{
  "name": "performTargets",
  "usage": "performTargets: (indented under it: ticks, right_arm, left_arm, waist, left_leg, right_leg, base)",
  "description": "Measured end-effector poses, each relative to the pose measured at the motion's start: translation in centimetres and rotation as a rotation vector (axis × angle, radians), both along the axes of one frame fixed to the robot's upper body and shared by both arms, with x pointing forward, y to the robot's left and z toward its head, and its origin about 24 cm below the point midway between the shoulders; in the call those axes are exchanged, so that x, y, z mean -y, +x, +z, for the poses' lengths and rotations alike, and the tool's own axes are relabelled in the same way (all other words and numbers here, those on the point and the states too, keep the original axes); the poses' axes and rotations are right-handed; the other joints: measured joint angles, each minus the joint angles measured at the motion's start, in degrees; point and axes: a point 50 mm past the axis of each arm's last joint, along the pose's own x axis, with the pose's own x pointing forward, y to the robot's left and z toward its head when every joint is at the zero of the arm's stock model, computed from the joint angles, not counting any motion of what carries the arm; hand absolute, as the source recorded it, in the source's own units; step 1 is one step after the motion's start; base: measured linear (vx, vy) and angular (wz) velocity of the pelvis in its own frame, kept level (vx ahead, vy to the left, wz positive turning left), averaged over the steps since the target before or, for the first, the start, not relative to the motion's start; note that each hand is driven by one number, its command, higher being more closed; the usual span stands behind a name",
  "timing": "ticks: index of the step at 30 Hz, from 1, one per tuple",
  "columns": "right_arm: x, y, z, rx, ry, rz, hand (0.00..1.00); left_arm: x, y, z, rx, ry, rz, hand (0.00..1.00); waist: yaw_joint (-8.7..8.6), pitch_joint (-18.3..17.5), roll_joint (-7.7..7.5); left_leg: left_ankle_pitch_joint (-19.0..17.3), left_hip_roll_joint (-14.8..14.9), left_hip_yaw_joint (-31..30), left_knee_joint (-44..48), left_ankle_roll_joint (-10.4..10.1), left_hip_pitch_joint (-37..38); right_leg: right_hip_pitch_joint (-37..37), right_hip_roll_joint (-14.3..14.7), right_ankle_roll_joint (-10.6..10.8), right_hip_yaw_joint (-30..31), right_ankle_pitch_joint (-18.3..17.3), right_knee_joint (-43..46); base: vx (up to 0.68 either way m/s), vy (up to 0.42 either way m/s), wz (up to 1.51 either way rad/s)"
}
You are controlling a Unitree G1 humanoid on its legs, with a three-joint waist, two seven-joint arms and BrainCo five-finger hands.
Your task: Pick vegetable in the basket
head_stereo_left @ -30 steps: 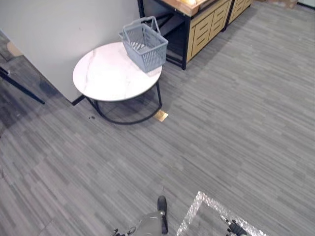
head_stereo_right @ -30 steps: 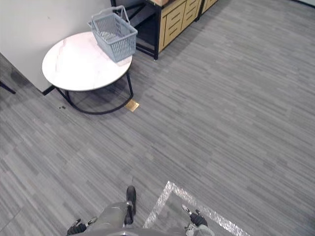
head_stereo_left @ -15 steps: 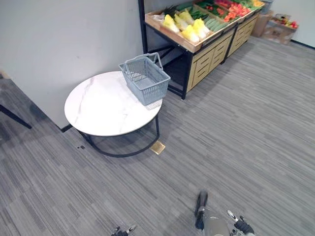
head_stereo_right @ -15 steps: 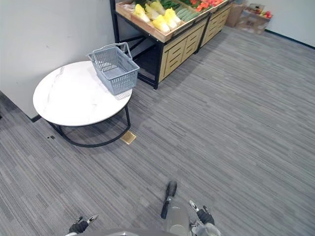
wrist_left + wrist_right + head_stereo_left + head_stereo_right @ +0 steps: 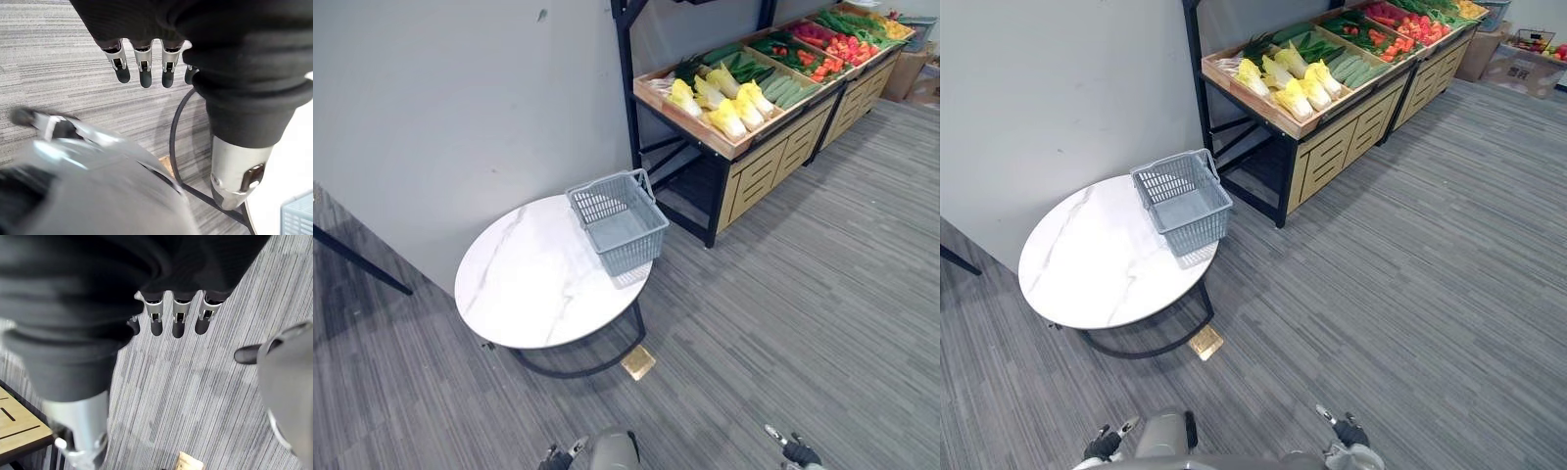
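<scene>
An empty grey plastic basket (image 5: 619, 220) stands on the right edge of a round white marble table (image 5: 533, 284). Behind it, a wooden stand (image 5: 749, 157) carries yellow-white cabbages (image 5: 720, 98), green vegetables (image 5: 1347, 64) and red ones (image 5: 1400, 24). My left hand (image 5: 558, 456) and right hand (image 5: 793, 452) hang low at the near edge of the eye views, far from the table. Relaxed, straight fingers (image 5: 142, 63) that hold nothing show in the left wrist view above the floor. The right hand's fingers (image 5: 178, 316) look the same.
A grey wall (image 5: 460, 117) rises behind the table. A small gold plate (image 5: 637, 362) lies on the floor by the table's black frame. A box (image 5: 1528, 59) stands at the far right. A black slanted leg (image 5: 362, 264) crosses at the left. Grey floor lies between me and the stand.
The whole picture has shifted: the camera has moved, so the table and basket sit lower and the vegetable stand has come fully into view. Both hands stay low.
</scene>
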Motion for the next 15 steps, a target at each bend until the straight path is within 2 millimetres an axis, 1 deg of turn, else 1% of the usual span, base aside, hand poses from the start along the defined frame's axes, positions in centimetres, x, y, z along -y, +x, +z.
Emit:
performTargets:
  ticks: [1,2,3,4,5,6,7,8,9,10,11,12,13,14,15]
  right_arm:
    - [0.0,-0.1,0.0,-0.001,0.001,-0.002,0.00]
    - [0.2,-0.6,-0.1,-0.010,-0.005,-0.007,0.00]
    - [0.1,-0.8,-0.1,-0.019,-0.003,-0.008,0.00]
    - [-0.9,-0.8,-0.3,-0.022,0.017,0.018,0.00]
    - [-1.5,-0.4,-0.3,-0.016,0.027,0.043,0.00]
    - [-1.7,0.0,-0.3,-0.008,0.031,0.051,0.00]
    - [-2.0,0.6,-0.2,0.002,0.034,0.071,0.00]
    - [-2.1,0.9,-0.1,0.010,0.036,0.081,0.00]
    - [-2.1,1.0,-0.1,0.013,0.035,0.086,0.00]
    - [-2.0,1.0,0.0,0.018,0.029,0.089,0.00]
    - [-2.0,1.0,0.0,0.022,0.026,0.090,0.00]
    - [-1.9,1.1,0.0,0.026,0.022,0.093,0.00]
    - [-1.8,0.9,0.0,0.020,0.019,0.093,0.00]
    - [-1.7,0.8,0.0,0.017,0.016,0.095,0.00]
    - [-1.4,0.7,0.1,0.031,0.002,0.101,0.00]
  left_arm:
    - [0.2,-0.3,-0.1,-0.009,-0.001,-0.012,0.00]
    - [0.5,-1.0,-0.2,-0.028,-0.004,-0.020,0.00]
    - [0.5,-1.3,-0.3,-0.038,-0.006,-0.017,0.00]
    - [-0.5,-1.5,-0.1,-0.045,0.021,-0.020,0.00]
    - [-0.9,-1.1,0.0,-0.035,0.032,-0.026,0.00]
    - [-1.0,-1.0,0.0,-0.035,0.034,-0.025,0.00]
    - [-1.0,-1.3,-0.1,-0.050,0.031,-0.023,0.00]
    - [-1.0,-1.6,-0.2,-0.063,0.029,-0.019,0.00]
    - [-1.0,-1.8,-0.2,-0.066,0.030,-0.018,0.00]
    - [-1.0,-2.0,-0.2,-0.070,0.028,-0.013,0.00]
    - [-1.0,-2.1,-0.2,-0.076,0.027,-0.013,0.00]
    - [-1.0,-2.3,-0.2,-0.084,0.028,-0.022,0.00]
    - [-1.4,-2.6,-0.2,-0.095,0.039,-0.037,0.00]
    - [-1.5,-2.7,-0.2,-0.100,0.042,-0.041,0.00]
    - [-1.5,-2.9,-0.2,-0.104,0.045,-0.041,0.00]
  waist:
    - [-0.06,-0.07,0.05]
    - [-0.03,-0.20,0.73]
    - [0.56,-0.40,0.39]
    - [0.66,-1.35,-2.39]
    - [0.86,-1.39,-3.51]
    - [1.27,-1.30,-3.70]
    - [1.44,-1.34,-3.87]
    - [1.52,-1.46,-3.85]
    - [1.80,-1.57,-3.81]
    - [2.08,-1.85,-3.30]
    - [1.93,-1.94,-3.25]
    - [1.72,-1.79,-4.00]
    - [0.88,-1.32,-4.22]
    - [0.23,-1.22,-4.44]
    - [-0.71,-1.20,-4.54]
  left_leg:
    - [1.97,-1.60,1.96,-10.31,0.32,0.48]
    - [8.78,-3.18,3.16,-21.90,2.67,1.34]
    - [10.54,-4.24,3.28,-22.78,6.20,2.34]
    - [9.72,-7.09,4.23,-24.51,5.77,2.98]
    - [8.02,-7.92,4.25,-23.68,6.26,2.03]
    - [7.52,-7.99,4.56,-22.95,6.83,1.91]
    - [6.69,-8.22,5.16,-21.97,8.16,2.70]
    - [6.20,-8.48,6.18,-22.39,8.84,4.73]
    - [5.94,-8.75,6.60,-23.30,8.95,6.11]
    - [4.57,-9.50,6.18,-26.75,8.07,9.57]
    - [3.97,-9.62,5.92,-28.72,7.94,11.31]
    - [3.34,-10.63,6.01,-31.02,7.34,14.88]
    - [2.54,-11.66,4.97,-31.85,7.58,18.38]
    - [2.09,-11.83,4.44,-31.93,7.77,20.19]
    - [1.53,-12.09,3.42,-32.95,7.67,23.74]
  right_leg:
    - [1.48,-0.59,1.25,-0.26,-1.00,-0.35]
    - [3.65,-0.64,3.08,-0.60,-2.41,-1.13]
    - [4.62,-1.21,3.42,-0.24,-2.97,-1.42]
    - [5.13,-2.84,1.68,0.89,-2.69,-2.53]
    - [4.45,-2.68,-0.04,2.24,-0.97,-2.94]
    - [4.35,-2.96,0.25,2.59,0.34,-2.95]
    - [4.68,-3.58,1.42,4.20,2.69,-2.39]
    - [4.50,-4.19,2.02,5.85,4.67,0.15]
    - [3.72,-4.52,2.10,6.75,5.48,2.88]
    - [-0.43,-5.37,3.01,8.59,6.11,13.71]
    - [-3.52,-6.14,4.40,9.56,6.93,21.20]
    - [-10.26,-8.51,9.07,11.81,11.82,36.68]
    - [-15.81,-10.08,9.50,12.47,13.02,50.39]
    - [-17.69,-10.66,8.62,12.26,12.48,55.13]
    - [-20.71,-11.14,6.06,10.87,10.91,60.43]
  base:
    - [0.49,0.201,0.15]
    - [0.52,0.218,0.08]
    - [0.53,0.196,0.19]
    - [0.51,0.141,0.16]
    - [0.48,0.111,0.16]
    - [0.54,0.143,0.00]
    - [0.50,0.165,-0.05]
    - [0.41,0.144,-0.07]
    - [0.36,0.166,-0.17]
    - [0.20,0.105,-0.19]
    - [0.37,0.158,-0.10]
    - [0.30,0.068,0.14]
    - [0.37,0.071,0.29]
    - [0.33,0.018,0.45]
    - [0.33,-0.002,0.60]
